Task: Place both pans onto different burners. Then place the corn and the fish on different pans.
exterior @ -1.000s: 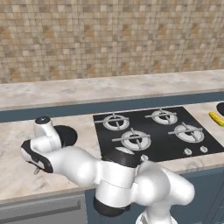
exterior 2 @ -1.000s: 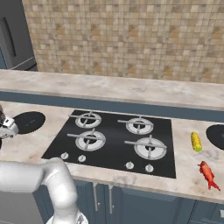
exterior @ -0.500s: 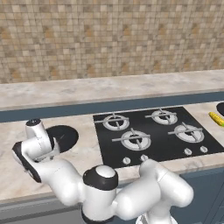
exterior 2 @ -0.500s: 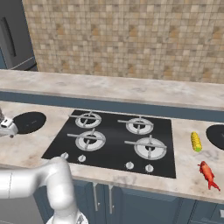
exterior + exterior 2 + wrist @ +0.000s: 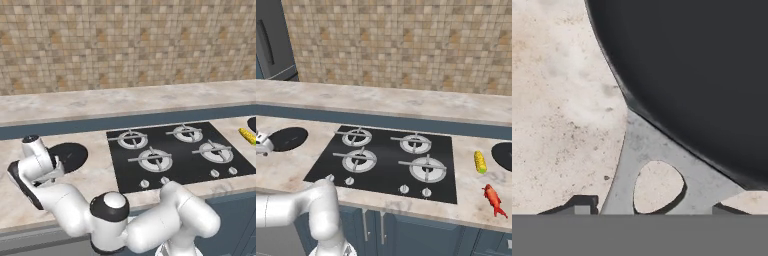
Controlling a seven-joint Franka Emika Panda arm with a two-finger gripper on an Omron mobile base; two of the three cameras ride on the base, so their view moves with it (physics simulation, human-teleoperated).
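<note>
1. Gripper (image 5: 647,210) sits low at the left pan (image 5: 67,155), right over the grey handle bracket (image 5: 642,150) where it meets the pan rim. The dark finger tips (image 5: 582,204) straddle that bracket on either side — can't tell whether they clamp it or just stand beside it.
2. Left pan lies flat on the counter (image 5: 100,175), left of the cooktop (image 5: 386,155), not on any burner. In the right base view it shows as a dark disc (image 5: 287,138) with the hand at its left edge.
3. Fish (image 5: 494,199) lies on the counter near the front edge, right of the cooktop.
4. Corn (image 5: 480,162) lies just behind the fish, beside the cooktop's right edge; also seen at the right edge of the left base view (image 5: 248,135).
5. Second pan (image 5: 503,155) — on the counter just right of the corn, partly cut off by the frame.
6. Four burners (image 5: 427,169) on the cooktop, nothing on them.
7. Tiled wall (image 5: 406,45) behind the raised back ledge.
</note>
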